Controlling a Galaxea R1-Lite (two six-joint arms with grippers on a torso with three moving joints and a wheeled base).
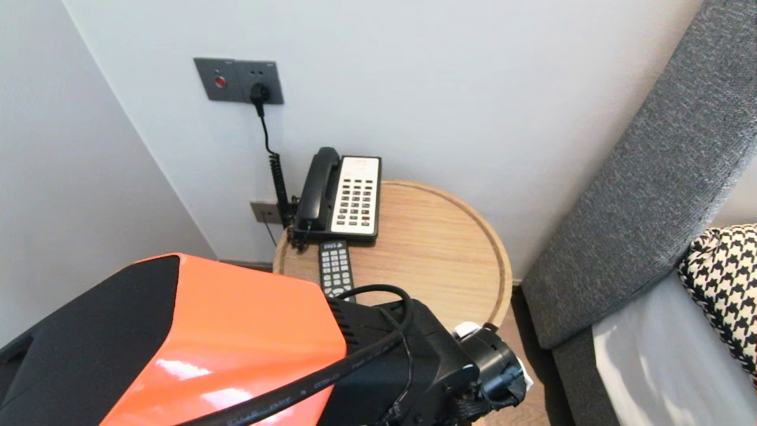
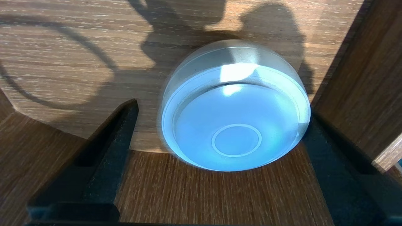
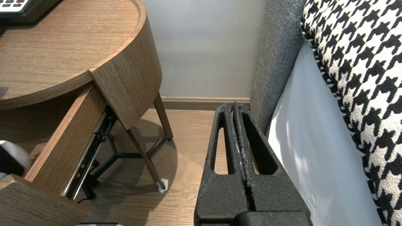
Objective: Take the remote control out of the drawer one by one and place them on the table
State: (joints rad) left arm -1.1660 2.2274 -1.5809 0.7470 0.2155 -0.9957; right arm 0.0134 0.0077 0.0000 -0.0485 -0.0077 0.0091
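Wooden drawer (image 3: 59, 141) holds white puck (image 2: 235, 125) inside wide-spread left pincer (image 2: 221, 111); right pincer (image 3: 235, 108) parked, closed.

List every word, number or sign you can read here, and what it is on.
Nothing is legible.
Telephone keypad: marks too small.
Remote control: keys and logo too small.
Black cable: white print, blurred.
Round white disc: plain ring, no text.
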